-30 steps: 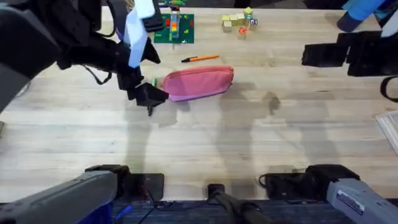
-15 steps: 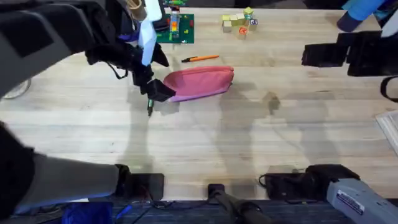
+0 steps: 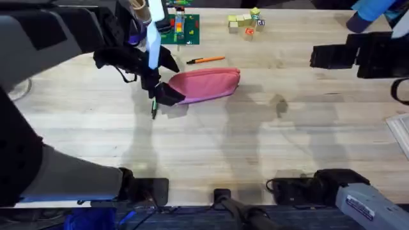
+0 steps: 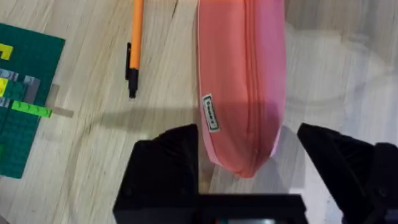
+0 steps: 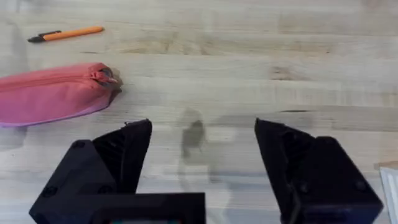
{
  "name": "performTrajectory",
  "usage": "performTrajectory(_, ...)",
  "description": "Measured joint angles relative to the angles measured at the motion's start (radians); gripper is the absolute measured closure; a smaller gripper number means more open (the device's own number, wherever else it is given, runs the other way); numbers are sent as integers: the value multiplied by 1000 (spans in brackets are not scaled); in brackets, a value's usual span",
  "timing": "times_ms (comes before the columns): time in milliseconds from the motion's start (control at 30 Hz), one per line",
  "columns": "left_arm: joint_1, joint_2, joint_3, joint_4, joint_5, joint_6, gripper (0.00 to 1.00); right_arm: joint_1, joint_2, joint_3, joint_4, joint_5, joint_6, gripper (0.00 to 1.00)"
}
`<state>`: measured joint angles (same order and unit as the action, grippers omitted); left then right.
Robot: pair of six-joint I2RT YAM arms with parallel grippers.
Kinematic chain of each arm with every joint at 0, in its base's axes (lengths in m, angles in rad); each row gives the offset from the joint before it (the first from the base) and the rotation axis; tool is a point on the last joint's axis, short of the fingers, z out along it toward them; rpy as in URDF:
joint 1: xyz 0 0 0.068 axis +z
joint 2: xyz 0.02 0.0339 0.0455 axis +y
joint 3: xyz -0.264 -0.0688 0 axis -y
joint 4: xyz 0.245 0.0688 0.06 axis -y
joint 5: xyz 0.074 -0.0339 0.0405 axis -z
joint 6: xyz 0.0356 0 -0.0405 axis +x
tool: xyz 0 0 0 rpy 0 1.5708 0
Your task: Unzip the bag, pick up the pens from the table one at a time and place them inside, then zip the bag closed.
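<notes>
Bag [image 3: 203, 85] sat upper-middle in the overhead frame, a bit left of center, lying lengthwise on the table [image 3: 255, 147] with its zipper shut as far as I could see. One orange pen [image 3: 206, 60] lay just beyond it, near but not touching.

My left gripper [image 4: 245, 177] was wide open, straddling the bag's left end, one finger on each side. From the left wrist cam I couldn't tell whether the fingers actually touched the fabric. There was a small label [image 4: 211, 112] on the bag's side, and the zipper line ran down the middle of the top. In that cam the pen showed at upper left, next to a green brick plate [image 4: 25, 99].

My right gripper [image 5: 202, 152] was open too, holding nothing, hanging over bare table well off to the right of the bag. Its cam caught the zipper pull [image 5: 106, 76] at the bag's right end. Some small blocks [image 3: 246, 23] sat at the top of the overhead frame.
</notes>
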<state>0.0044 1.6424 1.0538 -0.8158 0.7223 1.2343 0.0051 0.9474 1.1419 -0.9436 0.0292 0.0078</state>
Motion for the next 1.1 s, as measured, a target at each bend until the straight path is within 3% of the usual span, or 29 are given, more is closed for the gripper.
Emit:
performTrajectory(200,26,0,14,-34,3,0,215,0,0,0,0,0,0,5)
performTrajectory(233,46,0,35,-38,12,-2,449,0,0,0,0,0,0,5)
performTrajectory(267,50,0,40,-42,16,-3,550,0,0,0,0,0,0,5)
performTrajectory(333,51,0,43,-51,22,-3,869,0,0,0,0,0,0,5)
performTrajectory(367,49,0,43,-52,21,1,928,0,0,0,0,0,0,5)
performTrajectory(600,48,0,43,-59,21,0,959,0,0,0,0,-5,0,5)
performTrajectory(733,48,0,43,-59,21,0,959,0,0,0,0,-70,-37,5)
performTrajectory(967,48,0,43,-59,21,0,959,0,11,0,-50,-330,-338,6)
performTrajectory(1100,48,0,43,-59,21,0,959,0,23,0,-30,-328,-513,5)
